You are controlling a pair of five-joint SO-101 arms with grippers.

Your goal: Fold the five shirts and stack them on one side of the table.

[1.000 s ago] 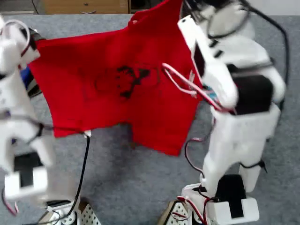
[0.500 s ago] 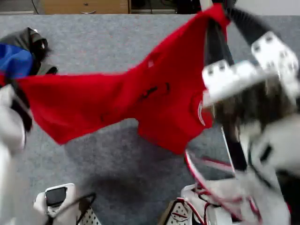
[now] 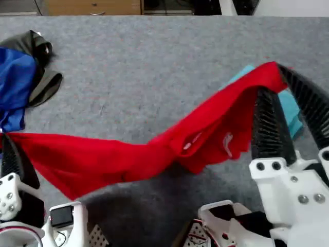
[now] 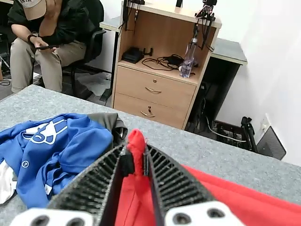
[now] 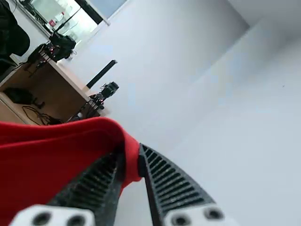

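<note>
A red shirt [image 3: 154, 154] hangs stretched in the air across the table between both arms. My left gripper [image 3: 4, 139] is shut on one end of it at the near left; in the left wrist view the red cloth [image 4: 134, 188] is pinched between the black ribbed fingers [image 4: 101, 176]. My right gripper [image 3: 275, 69] is shut on the other end, raised high at the right; in the right wrist view the red shirt [image 5: 51, 155] bulges over the fingertips [image 5: 160, 179]. A blue shirt [image 3: 14, 85] lies in a heap at the far left.
A dark grey garment [image 3: 38, 62] lies under and beside the blue shirt. A light blue shirt [image 3: 288, 110] lies on the table under the right arm. Drawers [image 4: 155, 89] stand beyond the grey table [image 3: 139, 67].
The red shirt went from spread wide to a narrow stretched band. Both arms pulled back toward the near edge, the left end and the right end rising.
</note>
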